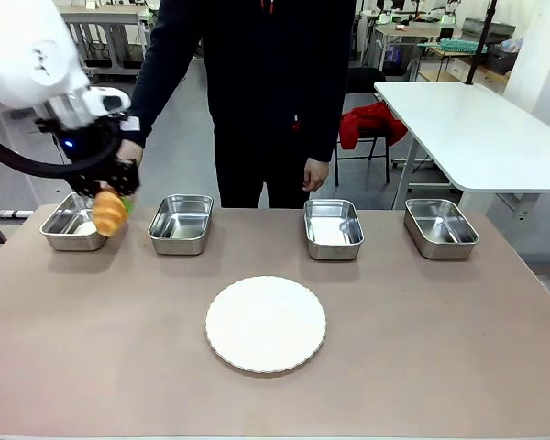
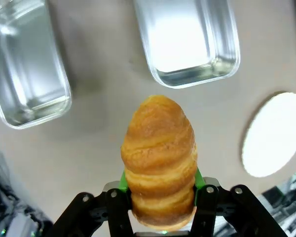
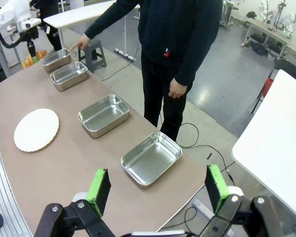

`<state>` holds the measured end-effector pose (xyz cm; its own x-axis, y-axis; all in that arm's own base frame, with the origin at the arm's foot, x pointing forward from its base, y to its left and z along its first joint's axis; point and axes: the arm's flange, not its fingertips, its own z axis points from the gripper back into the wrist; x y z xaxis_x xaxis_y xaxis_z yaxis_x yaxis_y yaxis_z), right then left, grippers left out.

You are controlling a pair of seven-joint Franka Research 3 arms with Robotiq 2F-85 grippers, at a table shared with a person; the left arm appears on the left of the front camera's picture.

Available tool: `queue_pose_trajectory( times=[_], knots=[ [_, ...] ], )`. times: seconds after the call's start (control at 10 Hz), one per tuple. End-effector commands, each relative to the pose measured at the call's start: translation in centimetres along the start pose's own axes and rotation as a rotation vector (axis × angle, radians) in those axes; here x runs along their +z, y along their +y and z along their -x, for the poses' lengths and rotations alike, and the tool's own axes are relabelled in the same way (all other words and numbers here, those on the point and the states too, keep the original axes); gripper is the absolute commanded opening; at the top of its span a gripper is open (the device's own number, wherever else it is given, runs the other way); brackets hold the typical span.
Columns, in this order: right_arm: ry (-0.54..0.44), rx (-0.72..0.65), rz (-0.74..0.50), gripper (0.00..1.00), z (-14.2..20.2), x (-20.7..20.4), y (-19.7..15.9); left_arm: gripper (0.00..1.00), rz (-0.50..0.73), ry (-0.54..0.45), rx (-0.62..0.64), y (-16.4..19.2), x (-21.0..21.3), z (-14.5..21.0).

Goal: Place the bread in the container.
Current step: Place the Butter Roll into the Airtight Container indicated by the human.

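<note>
My left gripper is shut on the bread, a golden-brown croissant, and holds it just above the right edge of the leftmost steel container. In the left wrist view the bread stands out between the green pads, above bare table between two pans. The person's hand reaches to the leftmost container. My right gripper is open, with nothing between its fingers, high over the table's right end.
Three more steel pans line the far side of the table. A round white plate lies in the middle. The person stands at the far edge. A white table stands at the back right.
</note>
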<state>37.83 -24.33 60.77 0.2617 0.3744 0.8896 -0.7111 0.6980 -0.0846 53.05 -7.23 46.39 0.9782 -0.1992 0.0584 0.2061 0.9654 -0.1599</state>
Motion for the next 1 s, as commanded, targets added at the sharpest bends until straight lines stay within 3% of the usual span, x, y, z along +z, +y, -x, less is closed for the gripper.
queue_pose_trajectory(
  times=[0.0,0.2,0.4,0.7,0.8,0.9],
  knots=[
    [-0.008,0.005,-0.002,1.00,-0.2,0.1,0.1,0.47,0.009,0.019,-0.049,5.2,0.9,-2.6],
    [-0.008,0.005,-0.002,1.00,-0.2,0.1,0.1,0.47,-0.011,-0.027,-0.068,10.9,0.4,-5.2],
    [-0.008,0.005,-0.002,1.00,-0.2,0.1,0.1,0.47,0.016,-0.035,-0.117,14.4,-2.0,-7.1],
    [-0.008,0.005,-0.002,1.00,-0.2,0.1,0.1,0.47,0.044,-0.033,-0.134,16.1,-4.2,-7.5],
    [-0.008,0.005,-0.002,1.00,-0.2,0.1,0.1,0.47,-0.018,0.016,-0.113,15.1,-2.6,-6.8],
    [-0.008,0.005,-0.002,1.00,-0.2,0.1,0.1,0.47,0.007,-0.015,-0.108,16.0,-4.9,-7.4]
  ],
)
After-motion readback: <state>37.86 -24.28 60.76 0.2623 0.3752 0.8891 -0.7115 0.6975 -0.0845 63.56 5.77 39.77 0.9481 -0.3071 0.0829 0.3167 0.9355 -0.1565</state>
